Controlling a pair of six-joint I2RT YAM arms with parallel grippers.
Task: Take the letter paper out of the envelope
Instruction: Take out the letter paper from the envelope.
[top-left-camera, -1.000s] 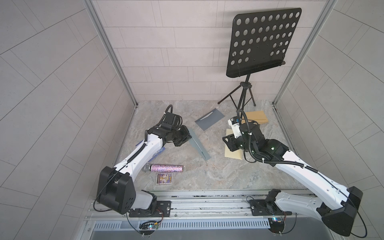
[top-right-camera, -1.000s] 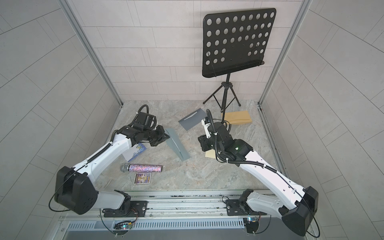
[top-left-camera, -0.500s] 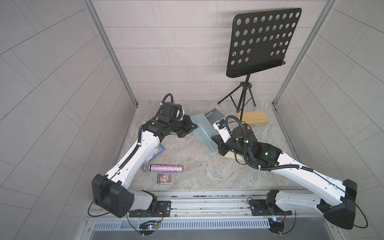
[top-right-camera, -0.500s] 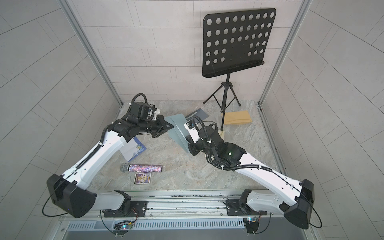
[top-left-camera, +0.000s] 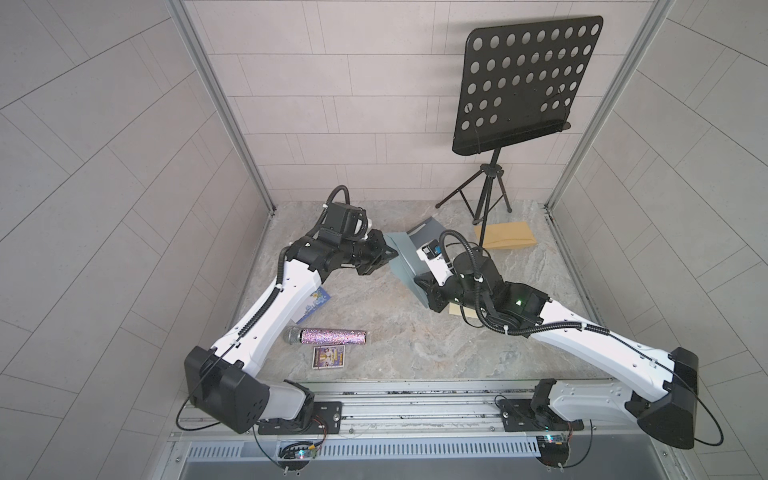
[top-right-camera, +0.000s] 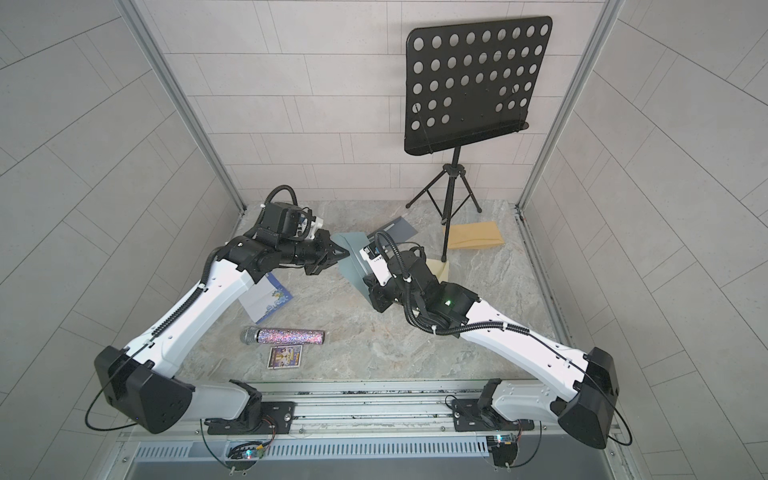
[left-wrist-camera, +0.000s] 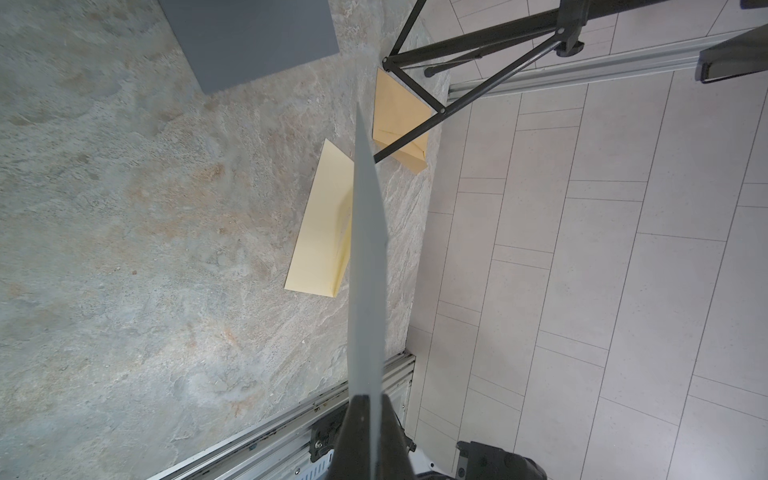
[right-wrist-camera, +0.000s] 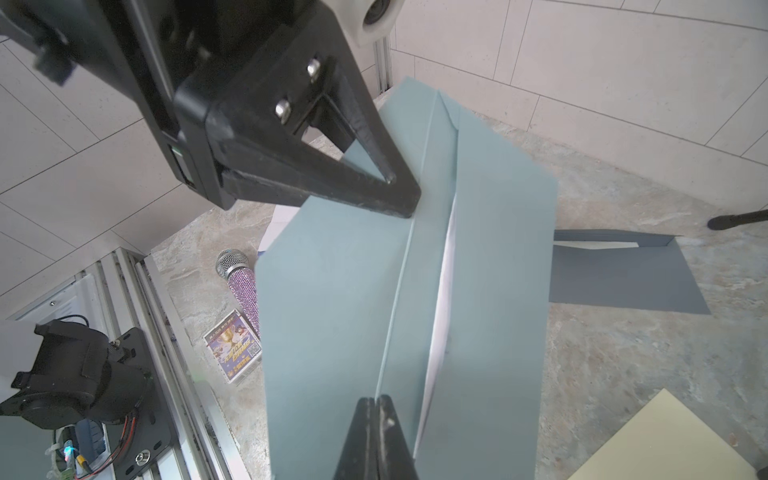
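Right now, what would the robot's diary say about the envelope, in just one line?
left gripper: shut on envelope | right gripper: shut on envelope | envelope: held off table | paper: inside, white edge showing

left end effector (top-left-camera: 392, 251), right end effector (top-left-camera: 417, 284) clamped

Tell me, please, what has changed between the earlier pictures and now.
The left gripper, gripping throughout, lifted the teal envelope up; the right gripper swung across and shut on it. Microphone, card and music stand stayed put.
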